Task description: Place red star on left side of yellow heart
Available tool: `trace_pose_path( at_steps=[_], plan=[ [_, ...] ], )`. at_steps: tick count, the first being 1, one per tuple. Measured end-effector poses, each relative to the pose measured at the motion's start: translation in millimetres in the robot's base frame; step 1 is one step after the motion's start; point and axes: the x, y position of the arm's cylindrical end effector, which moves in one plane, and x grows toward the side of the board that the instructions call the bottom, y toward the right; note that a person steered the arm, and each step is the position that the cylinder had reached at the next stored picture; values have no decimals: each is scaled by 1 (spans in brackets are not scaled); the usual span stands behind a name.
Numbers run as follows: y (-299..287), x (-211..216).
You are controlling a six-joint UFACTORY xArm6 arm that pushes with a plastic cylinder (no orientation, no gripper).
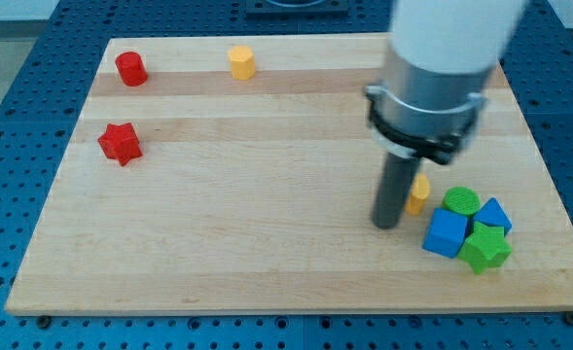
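The red star [120,143] lies at the view's left on the wooden board [267,243]. A yellow block [418,194], partly hidden by my rod so its shape does not show fully, sits at the view's right, probably the yellow heart. My tip [387,225] rests on the board just left of this yellow block, touching or nearly touching it. The red star is far to the left of my tip.
A red cylinder [130,69] and a yellow hexagonal block [241,62] sit near the view's top. A cluster at the right holds a green cylinder [460,202], a blue cube [446,233], a blue block [493,214] and a green star [485,248].
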Motion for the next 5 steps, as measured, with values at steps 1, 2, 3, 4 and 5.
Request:
trace_pose_path(
  at_steps=[1, 2, 3, 4, 5],
  plan=[
    [-17, -11],
    [-17, -48],
    [-5, -48],
    [-3, -48],
    [9, -36]
  ],
)
